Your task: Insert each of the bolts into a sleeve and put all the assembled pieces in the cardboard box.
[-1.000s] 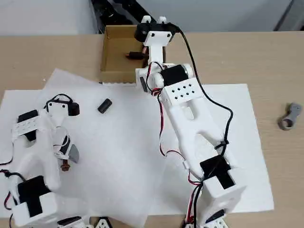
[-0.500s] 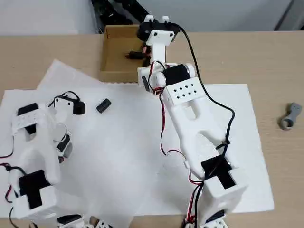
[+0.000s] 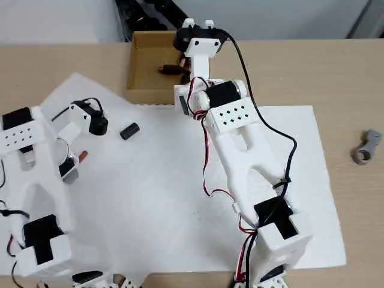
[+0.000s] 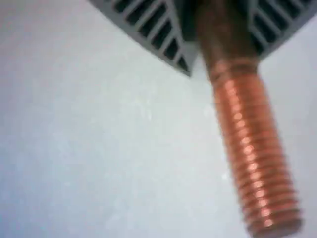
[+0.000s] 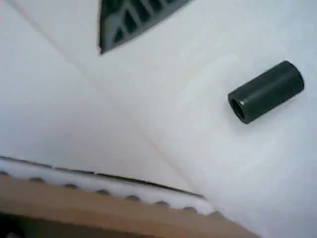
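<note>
While the left gripper [image 3: 72, 168] pinches the bolt [image 4: 250, 153] near its head, threads jutting free, it looks stiff, light and grippy. The smooth sleeve [image 3: 129, 131], lying well beyond its tip, may roll.

Robotics lab: foam-padded wooden table [image 3: 336, 72]
</note>
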Controlling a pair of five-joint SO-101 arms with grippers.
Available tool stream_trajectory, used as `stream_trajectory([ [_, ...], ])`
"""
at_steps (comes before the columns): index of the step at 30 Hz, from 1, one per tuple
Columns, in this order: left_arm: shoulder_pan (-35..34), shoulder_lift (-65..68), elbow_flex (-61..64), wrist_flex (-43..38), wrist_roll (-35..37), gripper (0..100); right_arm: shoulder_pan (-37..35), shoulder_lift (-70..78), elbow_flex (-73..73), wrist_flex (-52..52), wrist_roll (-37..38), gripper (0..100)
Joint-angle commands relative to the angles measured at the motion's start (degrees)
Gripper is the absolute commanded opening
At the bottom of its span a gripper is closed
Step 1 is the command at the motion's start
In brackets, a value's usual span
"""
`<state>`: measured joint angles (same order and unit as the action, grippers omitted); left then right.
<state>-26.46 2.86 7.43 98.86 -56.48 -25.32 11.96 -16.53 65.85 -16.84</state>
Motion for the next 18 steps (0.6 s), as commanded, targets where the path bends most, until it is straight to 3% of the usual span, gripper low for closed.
stream_trajectory([
  [1, 0.2, -1.1, -5.1, 1.6, -0.9, 1, 0.7, -0.8, -2.7, -0.3, -0.2, 18.4],
  [4, 0.1, -1.1, -8.0, 1.6, -4.6, 1, 0.7, -0.8, -2.7, -0.3, -0.2, 18.4],
  [14, 0.0, -1.1, -8.8, 1.5, -30.9, 1, 0.7, -0.9, -2.7, 0.1, -0.1, 18.4],
  [18, 0.0, -1.1, -11.6, 0.4, -33.1, 1, 0.7, -0.9, -2.7, 0.2, -0.1, 18.4],
])
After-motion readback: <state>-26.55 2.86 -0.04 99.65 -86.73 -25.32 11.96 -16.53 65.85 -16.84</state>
